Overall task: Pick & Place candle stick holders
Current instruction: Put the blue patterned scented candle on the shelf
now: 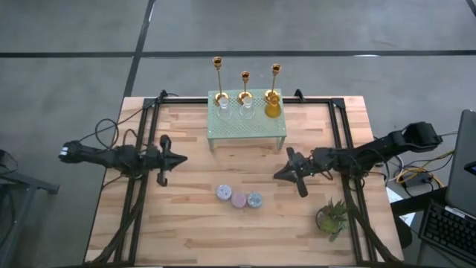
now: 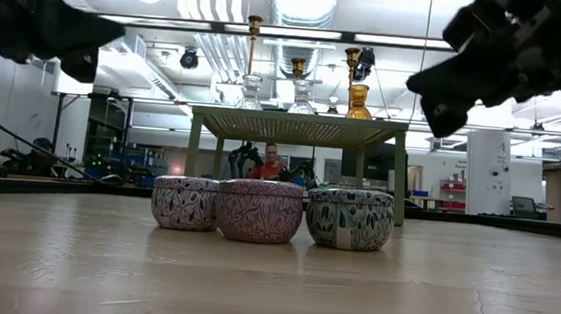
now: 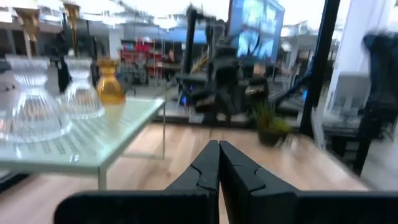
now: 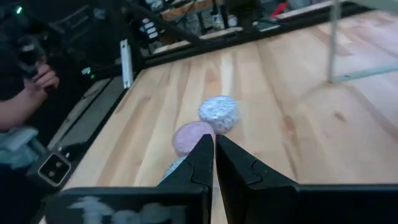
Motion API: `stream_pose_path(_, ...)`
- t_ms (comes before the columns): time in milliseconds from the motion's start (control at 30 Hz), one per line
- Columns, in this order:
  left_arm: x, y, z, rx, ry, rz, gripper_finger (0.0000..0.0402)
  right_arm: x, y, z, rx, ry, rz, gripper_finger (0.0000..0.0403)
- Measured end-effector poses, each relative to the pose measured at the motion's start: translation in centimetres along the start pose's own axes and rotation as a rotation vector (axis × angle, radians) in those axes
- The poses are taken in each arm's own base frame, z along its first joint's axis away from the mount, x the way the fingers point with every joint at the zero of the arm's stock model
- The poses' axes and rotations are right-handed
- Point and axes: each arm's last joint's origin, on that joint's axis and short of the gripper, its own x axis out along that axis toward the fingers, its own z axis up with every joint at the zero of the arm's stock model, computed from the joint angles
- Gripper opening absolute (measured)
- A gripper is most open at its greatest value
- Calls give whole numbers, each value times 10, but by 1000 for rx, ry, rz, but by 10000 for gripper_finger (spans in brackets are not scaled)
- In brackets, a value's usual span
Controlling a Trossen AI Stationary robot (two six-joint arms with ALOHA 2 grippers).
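Note:
Three gold candle stick holders stand upright in a row on a pale green perforated stand at the table's far middle. In the low view their lower ends meet two clear ribbed glass pieces and an amber jar. My left gripper is shut and empty above the table, left of the stand; it also shows in the left wrist view. My right gripper is shut and empty, near and right of the stand; it also shows in the right wrist view.
Three small round patterned tins sit in a row at the table's near middle, between the grippers. A small potted plant stands near the right front corner. A person is beyond the table's edge.

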Motion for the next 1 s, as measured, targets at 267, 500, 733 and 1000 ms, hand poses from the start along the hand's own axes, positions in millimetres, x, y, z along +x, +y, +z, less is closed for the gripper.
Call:
stream_pose_path(267,-1,1,-5,-62,45,3,10,35,21,9,-56,96,49,13)
stream_pose_path(500,-1,0,-6,-70,56,2,10,67,36,23,-40,261,23,13)
stream_pose_path(733,-1,0,-7,-50,63,2,10,93,56,38,-54,495,-27,13)
stream_pose_path(1000,0,0,-7,-47,66,2,10,120,71,53,-90,730,-80,13)
